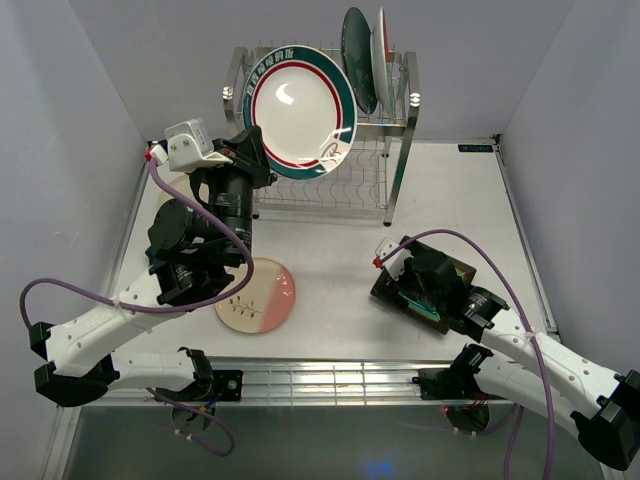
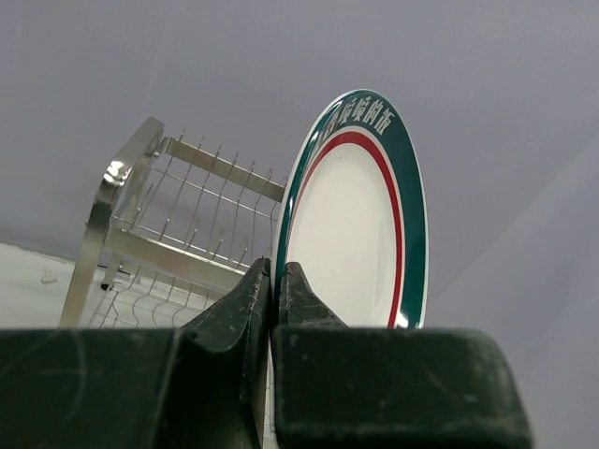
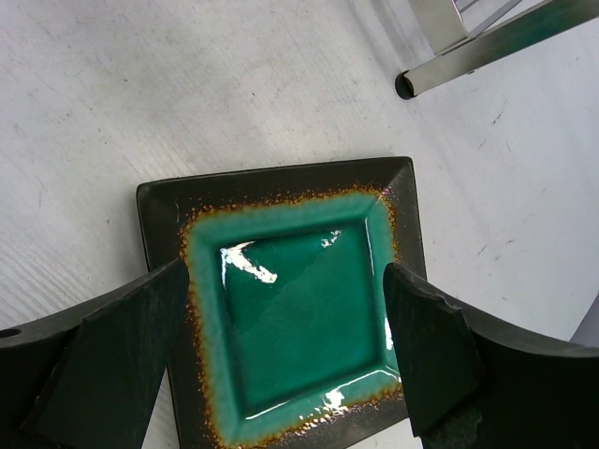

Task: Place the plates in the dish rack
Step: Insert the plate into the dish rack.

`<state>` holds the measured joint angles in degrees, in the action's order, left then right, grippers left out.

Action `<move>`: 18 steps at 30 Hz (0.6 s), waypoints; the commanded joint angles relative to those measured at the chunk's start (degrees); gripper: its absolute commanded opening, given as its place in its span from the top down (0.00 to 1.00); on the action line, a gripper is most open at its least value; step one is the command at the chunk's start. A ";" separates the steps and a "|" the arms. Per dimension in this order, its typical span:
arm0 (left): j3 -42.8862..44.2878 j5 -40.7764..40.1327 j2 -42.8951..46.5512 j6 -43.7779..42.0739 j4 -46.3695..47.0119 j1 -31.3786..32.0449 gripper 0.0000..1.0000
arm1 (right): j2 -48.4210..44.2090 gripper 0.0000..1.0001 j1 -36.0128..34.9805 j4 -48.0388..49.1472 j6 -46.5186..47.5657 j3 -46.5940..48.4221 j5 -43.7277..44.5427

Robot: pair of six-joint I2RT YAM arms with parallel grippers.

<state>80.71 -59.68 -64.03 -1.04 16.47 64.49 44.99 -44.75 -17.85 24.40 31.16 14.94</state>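
Left hand (image 2: pixel 276 281) pinched narrow on the rim of the green-and-red-rimmed plate (image 1: pixel 300 110), held upright just before the dish rack (image 1: pixel 400 130). Pink-and-cream plate (image 1: pixel 262 295) flat on the counter (image 1: pixel 330 250). Right hand (image 3: pixel 292 355) spread wide over the square green plate (image 3: pixel 281 206).

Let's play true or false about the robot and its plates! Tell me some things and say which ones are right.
1. The left gripper pinches the white plate with the green and red rim. True.
2. The square green plate sits in the dish rack. False: it lies flat on the table.
3. The right gripper is open above the square green plate. True.
4. The right gripper holds the pink-and-cream plate. False: it lies on the table with nothing holding it.
5. The rack's top shelf has no plates. False: the dark teal plate and a second plate stand there on edge.
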 commanded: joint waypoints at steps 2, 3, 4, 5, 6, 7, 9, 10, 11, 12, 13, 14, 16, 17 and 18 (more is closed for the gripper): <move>4.19 0.00 -0.65 -6.07 7.43 -1.38 1.00 | -0.34 0.10 -0.51 2.03 -0.41 -0.04 0.62; 4.54 0.00 -1.01 -6.86 8.66 -1.82 1.00 | -0.34 0.10 -0.51 2.11 -0.32 -0.04 0.53; 5.07 -0.08 -1.97 -7.48 9.10 -2.08 1.00 | -0.34 0.10 -0.42 2.03 -0.32 -0.04 0.53; 6.12 -0.17 -2.41 -8.62 9.37 -2.43 1.00 | -0.34 0.10 -0.51 2.03 -0.50 -0.04 0.53; 6.65 -0.17 -2.94 -8.98 10.07 -2.79 1.00 | -0.26 0.10 -0.42 2.03 -0.50 -0.04 0.53; 7.18 -0.26 -3.38 -9.33 10.42 -3.40 1.00 | -0.26 0.10 -0.51 2.03 -0.50 -0.04 0.53; 8.50 -0.52 -4.78 -10.64 11.91 -4.02 1.00 | -0.17 0.10 -0.51 2.03 -0.50 -0.04 0.62; 8.85 -0.70 -5.22 -11.09 12.62 -4.72 1.00 | -0.17 0.10 -0.51 2.03 -0.50 -0.04 0.62; 9.38 -0.87 -5.75 -11.70 13.23 -5.07 1.00 | -0.17 0.10 -0.42 2.03 -0.50 -0.04 0.62; 10.69 -1.31 -7.15 -12.75 14.11 -5.42 1.00 | -0.17 0.10 -0.42 2.03 -0.50 -0.04 0.62; 11.40 -1.58 -7.94 -13.20 14.38 -6.30 1.00 | -0.17 0.10 -0.42 2.03 -0.50 -0.04 0.62; 12.19 -1.67 -8.74 -13.64 14.55 -6.74 1.00 | -0.17 0.10 -0.51 2.03 -0.50 -0.04 0.70; 14.56 -2.02 -11.28 -14.34 14.64 -8.40 1.00 | -0.17 0.10 -0.51 2.03 -0.58 0.04 0.71; 15.70 -1.93 -12.60 -14.43 14.56 -9.55 1.00 | -0.17 0.10 -0.60 2.11 -0.58 0.04 0.79; 16.14 -1.76 -13.22 -14.34 14.56 -10.08 1.00 | -0.17 0.10 -0.69 2.11 -0.67 0.13 0.97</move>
<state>93.34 -62.57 -75.77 -13.87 27.94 56.49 44.99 -44.80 -17.85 24.40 31.16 14.98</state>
